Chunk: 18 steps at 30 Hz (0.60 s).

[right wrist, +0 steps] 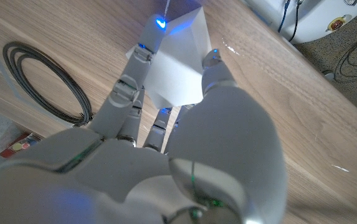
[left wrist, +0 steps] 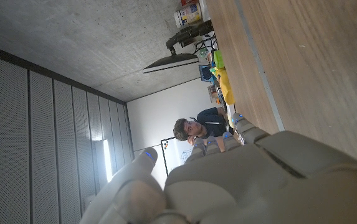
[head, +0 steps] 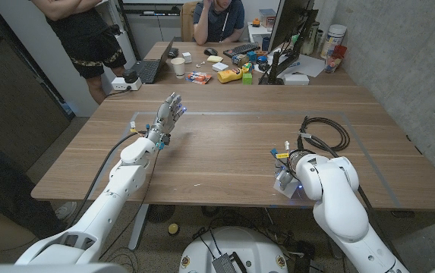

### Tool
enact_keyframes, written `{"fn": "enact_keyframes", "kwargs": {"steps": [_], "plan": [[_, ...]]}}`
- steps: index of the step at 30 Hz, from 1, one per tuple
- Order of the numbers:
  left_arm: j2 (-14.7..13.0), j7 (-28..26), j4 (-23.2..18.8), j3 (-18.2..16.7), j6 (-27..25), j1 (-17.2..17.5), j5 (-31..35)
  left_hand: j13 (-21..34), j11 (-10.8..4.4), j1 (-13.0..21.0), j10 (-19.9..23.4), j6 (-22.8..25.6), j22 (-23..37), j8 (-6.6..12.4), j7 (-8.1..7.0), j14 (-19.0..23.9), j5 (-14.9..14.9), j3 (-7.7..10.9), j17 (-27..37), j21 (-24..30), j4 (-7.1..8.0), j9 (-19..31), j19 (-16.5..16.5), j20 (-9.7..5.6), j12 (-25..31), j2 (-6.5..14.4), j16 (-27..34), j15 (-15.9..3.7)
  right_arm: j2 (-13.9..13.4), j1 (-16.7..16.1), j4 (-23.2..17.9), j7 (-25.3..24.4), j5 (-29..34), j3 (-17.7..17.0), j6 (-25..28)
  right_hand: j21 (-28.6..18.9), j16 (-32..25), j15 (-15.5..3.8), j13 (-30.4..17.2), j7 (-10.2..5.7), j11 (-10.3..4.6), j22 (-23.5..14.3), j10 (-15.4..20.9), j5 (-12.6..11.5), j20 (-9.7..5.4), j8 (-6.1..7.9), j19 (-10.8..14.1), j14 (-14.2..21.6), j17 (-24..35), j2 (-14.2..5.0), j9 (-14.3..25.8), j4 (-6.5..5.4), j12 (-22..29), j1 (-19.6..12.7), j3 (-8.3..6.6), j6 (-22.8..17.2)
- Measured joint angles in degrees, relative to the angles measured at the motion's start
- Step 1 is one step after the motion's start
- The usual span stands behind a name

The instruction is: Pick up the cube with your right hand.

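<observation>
The white cube (right wrist: pixel 178 68) sits between the fingers and thumb of my right hand (right wrist: pixel 166 143), which grips it from both sides just over the wooden table. In the head view the cube (head: pixel 284 186) shows near the table's front edge at the right, partly hidden behind my right hand (head: pixel 291 173) and its white forearm. I cannot tell whether the cube still touches the wood. My left hand (head: pixel 168 117) is raised over the table's left middle, fingers spread and holding nothing; its thumb and fingers show in the left wrist view (left wrist: pixel 247 180).
A coiled black cable (head: pixel 325 133) lies just beyond my right hand. The far end of the table holds a laptop (head: pixel 150 68), a cup (head: pixel 178 67), a monitor (head: pixel 289 34) and small clutter. One person stands at the back left, another sits behind the table.
</observation>
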<state>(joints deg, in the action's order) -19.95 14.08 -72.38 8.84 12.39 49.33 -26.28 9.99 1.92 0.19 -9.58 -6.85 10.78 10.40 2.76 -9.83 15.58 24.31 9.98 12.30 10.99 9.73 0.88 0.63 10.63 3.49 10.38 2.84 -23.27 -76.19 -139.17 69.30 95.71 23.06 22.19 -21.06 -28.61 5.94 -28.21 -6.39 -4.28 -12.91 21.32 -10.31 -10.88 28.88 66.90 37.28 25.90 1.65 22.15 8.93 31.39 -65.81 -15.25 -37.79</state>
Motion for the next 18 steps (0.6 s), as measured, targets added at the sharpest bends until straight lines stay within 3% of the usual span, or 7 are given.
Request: {"fn": "enact_keyframes", "kwargs": {"steps": [18], "plan": [[0.2, 0.9, 1.4, 0.1, 0.3, -1.0, 0.2, 0.0, 0.00, 0.0, 0.0, 0.0, 0.0, 0.00, 0.00, 0.0, 0.0, 0.00, 0.0, 0.0, 0.00, 0.0, 0.0, 0.00, 0.0, 0.0, 0.0, 0.00, -1.0, 1.5, 0.1, 0.5, -2.8, -0.4, 1.6, -0.7, -1.7, 0.09, -3.5, 1.21, 0.22, -0.2, -0.2, 0.0, 0.68, 0.40, -0.7, 0.1, 0.0, 0.75, 1.9, -0.18, 2.6, -0.7, 0.32, 0.4]]}}
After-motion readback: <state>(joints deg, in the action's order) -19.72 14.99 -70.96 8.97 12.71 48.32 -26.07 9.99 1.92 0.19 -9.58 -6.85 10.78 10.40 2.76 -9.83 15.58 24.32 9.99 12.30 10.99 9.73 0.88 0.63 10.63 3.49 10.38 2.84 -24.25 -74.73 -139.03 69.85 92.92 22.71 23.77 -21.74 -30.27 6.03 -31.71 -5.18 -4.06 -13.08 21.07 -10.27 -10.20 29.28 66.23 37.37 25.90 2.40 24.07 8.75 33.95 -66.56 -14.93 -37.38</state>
